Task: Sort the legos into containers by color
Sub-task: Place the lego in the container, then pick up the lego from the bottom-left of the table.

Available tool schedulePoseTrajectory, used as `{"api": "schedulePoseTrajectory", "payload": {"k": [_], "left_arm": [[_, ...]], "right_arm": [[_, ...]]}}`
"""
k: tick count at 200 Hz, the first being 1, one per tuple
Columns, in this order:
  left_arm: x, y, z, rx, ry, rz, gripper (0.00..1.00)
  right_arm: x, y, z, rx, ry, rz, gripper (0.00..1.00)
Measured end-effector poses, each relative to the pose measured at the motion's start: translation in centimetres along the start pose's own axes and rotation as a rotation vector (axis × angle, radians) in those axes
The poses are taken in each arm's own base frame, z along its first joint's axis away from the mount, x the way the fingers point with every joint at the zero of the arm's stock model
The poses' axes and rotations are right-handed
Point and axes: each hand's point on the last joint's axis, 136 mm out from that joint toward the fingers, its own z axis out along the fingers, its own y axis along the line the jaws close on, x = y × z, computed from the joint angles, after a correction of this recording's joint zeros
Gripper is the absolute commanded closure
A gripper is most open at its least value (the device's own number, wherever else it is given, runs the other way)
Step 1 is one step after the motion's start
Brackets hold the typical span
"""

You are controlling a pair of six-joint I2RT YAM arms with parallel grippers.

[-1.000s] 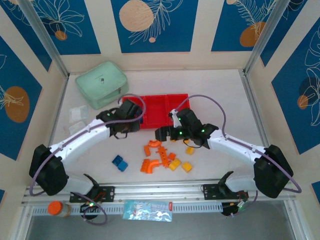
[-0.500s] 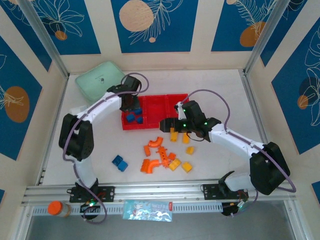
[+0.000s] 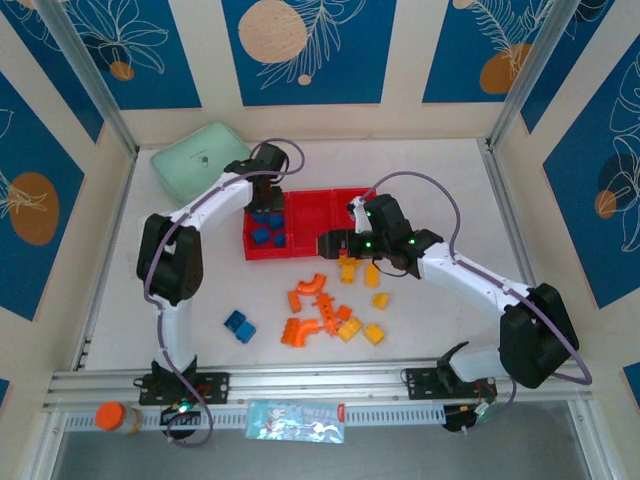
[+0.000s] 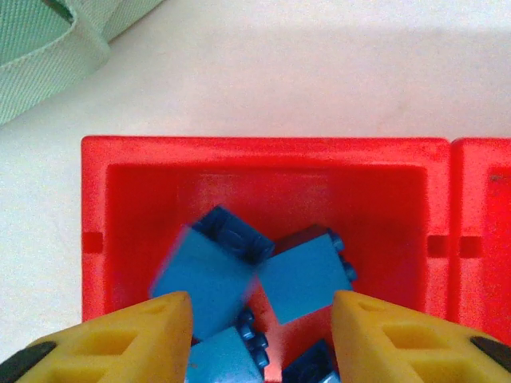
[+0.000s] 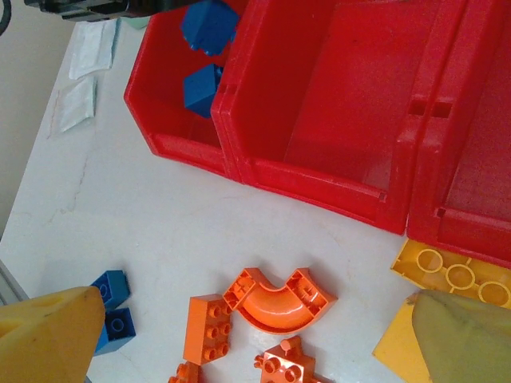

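Tray (image 3: 310,222) of red plastic, seen from above, its long axis running crosswise ahead of both arms. The left gripper (image 3: 266,205) hangs over the leftmost compartment, blue blocks (image 3: 268,232) beneath it; the right gripper (image 3: 340,255) sits just short of the near wall.

Left wrist view: yellow fingers (image 4: 120,335) stand apart, gripping nothing, a blurred blue block (image 4: 204,275) below between them.

Right wrist view: fingers (image 5: 48,335) spread wide, empty. An orange curved piece (image 5: 275,302) lies between them, its arc opening toward the tray. A yellow block (image 5: 447,270) lies just beside the right finger.
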Motion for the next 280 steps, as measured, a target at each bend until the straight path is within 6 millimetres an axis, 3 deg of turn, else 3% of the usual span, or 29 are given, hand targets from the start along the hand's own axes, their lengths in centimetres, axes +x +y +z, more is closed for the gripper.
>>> {"api": "schedulePoseTrajectory", "payload": {"k": [24, 60, 76, 97, 142, 188, 232, 280], "left_arm": [[0.7, 0.6, -1.3, 0.007, -0.001, -0.001, 0.49], [2.3, 2.1, -6.2, 0.049, -0.049, -0.010, 0.46], [3.9, 3.0, -8.2, 0.069, -0.061, -0.013, 0.45], [7.3, 4.6, -9.3, 0.066, -0.042, -0.019, 0.44], [16.0, 7.5, -10.3, 0.058, 0.054, -0.057, 0.41], [22.4, 8.9, -11.6, 0.084, 0.096, -0.130, 0.35], [26.4, 10.8, -10.0, 0.024, 0.175, -0.215, 0.26], [28.2, 9.3, -7.9, 0.079, 0.231, -0.296, 0.21]], "right_arm": [[0.2, 0.3, 0.0, -0.009, 0.006, -0.005, 0.01], [1.4, 2.0, 0.3, -0.037, 0.034, -0.043, 0.01], [2.2, 2.9, 0.4, -0.055, 0.051, -0.072, 0.01], [3.9, 4.2, 0.4, -0.084, 0.083, -0.122, 0.01], [8.4, 6.6, 0.9, -0.141, 0.172, -0.211, 0.01], [11.6, 7.8, 1.6, -0.191, 0.215, -0.240, 0.01], [12.1, 8.1, 2.9, -0.194, 0.215, -0.223, 0.01], [11.9, 7.7, 3.5, -0.174, 0.206, -0.220, 0.01]]}}
